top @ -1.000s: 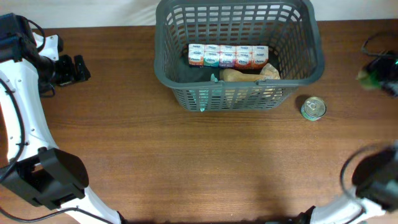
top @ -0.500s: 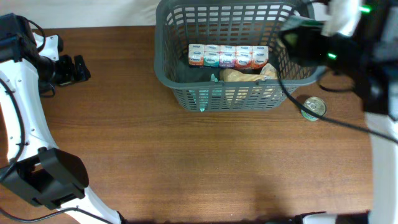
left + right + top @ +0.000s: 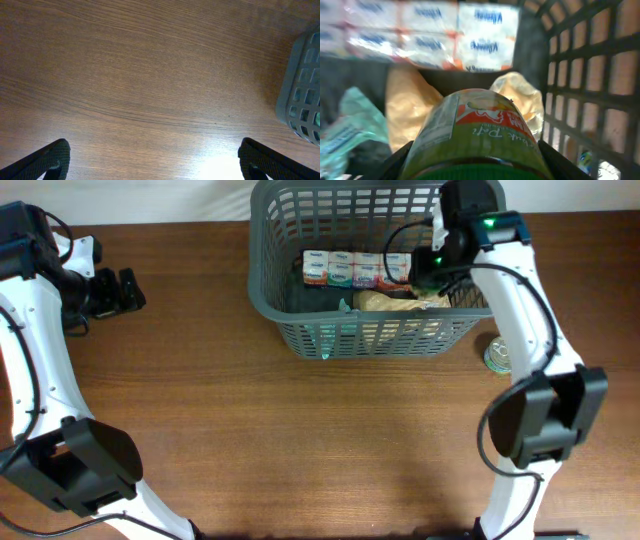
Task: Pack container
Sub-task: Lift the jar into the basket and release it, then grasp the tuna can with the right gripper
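Note:
The dark grey lattice basket [image 3: 272,290] stands at the table's back middle; its corner shows in the left wrist view [image 3: 302,90]. Inside lie a row of white cartons [image 3: 355,268] and tan bags [image 3: 385,302]. My right gripper [image 3: 428,268] reaches into the basket's right end, shut on a green-labelled jar [image 3: 475,137] held above the tan bags [image 3: 407,107] and near the cartons [image 3: 487,35]. My left gripper [image 3: 125,290] is open and empty over bare table at the far left, its fingertips showing in its wrist view [image 3: 152,162].
A small round tin can [image 3: 497,358] stands on the table just right of the basket's front corner, partly behind my right arm. A teal packet [image 3: 350,120] lies in the basket at the left of the right wrist view. The basket wall [image 3: 590,85] is close to the jar's right.
My right arm has swung in from the far right and now reaches down into the basket's right end with the jar. The left arm has not moved.

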`<state>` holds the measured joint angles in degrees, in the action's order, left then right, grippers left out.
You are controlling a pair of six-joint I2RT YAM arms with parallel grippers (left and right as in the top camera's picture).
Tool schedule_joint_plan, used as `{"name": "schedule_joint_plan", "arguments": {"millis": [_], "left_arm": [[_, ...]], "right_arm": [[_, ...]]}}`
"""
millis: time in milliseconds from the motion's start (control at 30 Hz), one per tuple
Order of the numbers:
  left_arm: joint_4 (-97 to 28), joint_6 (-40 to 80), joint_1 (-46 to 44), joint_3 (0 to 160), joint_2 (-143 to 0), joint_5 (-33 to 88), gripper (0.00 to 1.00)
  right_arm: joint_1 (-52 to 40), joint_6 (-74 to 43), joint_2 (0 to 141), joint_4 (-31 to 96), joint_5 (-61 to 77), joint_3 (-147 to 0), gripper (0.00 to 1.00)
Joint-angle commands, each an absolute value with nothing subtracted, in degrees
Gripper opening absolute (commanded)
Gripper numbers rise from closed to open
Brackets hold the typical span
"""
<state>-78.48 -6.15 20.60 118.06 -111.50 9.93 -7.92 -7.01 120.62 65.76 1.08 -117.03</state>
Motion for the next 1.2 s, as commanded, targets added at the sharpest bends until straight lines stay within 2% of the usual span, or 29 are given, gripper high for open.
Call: {"name": "schedule_joint_plan", "arguments": {"millis": [0, 67, 167, 333, 567, 667, 767, 933, 1167], "left_arm": [[-78.5, -5.61, 20.78, 117.89, -111.77, 10.74, 0.99], [-78.5, -5.61, 20.78, 117.89, -111.77, 10.74, 0.99], [-78.5, -5.61, 20.78, 117.89, -111.77, 10.72, 0.99], [-78.5, -5.61, 20.78, 117.89, -111.77, 10.74, 0.99], [-78.5, -5.61, 20.78, 117.89, -111.77, 10.74, 0.99], [-78.5, -5.61, 20.78, 117.89, -111.77, 10.74, 0.99], [-78.5, -5.63, 20.78, 117.89, -111.77, 10.72, 0.99], [-78.5, -5.61, 20.78, 117.89, -111.77, 10.72, 0.99], [-78.5, -5.61, 20.78, 117.89, -111.77, 10.74, 0.99]], "right_arm": [[-8.19, -7.49, 120.16, 66.11, 0.58, -117.64, 0.7], [-7.4, -7.05, 117.51, 67.46, 0.64, -120.25, 0.85], [-6.28, -7.05, 114.1, 70.85, 0.84, -127.66, 0.95], [-2.5, -7.11, 107.77, 80.75, -4.69, -144.97, 0.93], [20.1, -14.11, 102.3, 81.23, -2.33, -145.53, 0.94], [31.83, -14.5, 104.51, 78.85, 5.78, -137.71, 0.94], [36.01, -15.99, 106.67, 75.13, 11.25, -127.39, 0.91], [32.97, -16.64, 110.34, 65.04, 7.77, -106.06, 0.89], [26.41, -17.06, 113.69, 56.01, -0.08, -92.49, 0.88]]}}
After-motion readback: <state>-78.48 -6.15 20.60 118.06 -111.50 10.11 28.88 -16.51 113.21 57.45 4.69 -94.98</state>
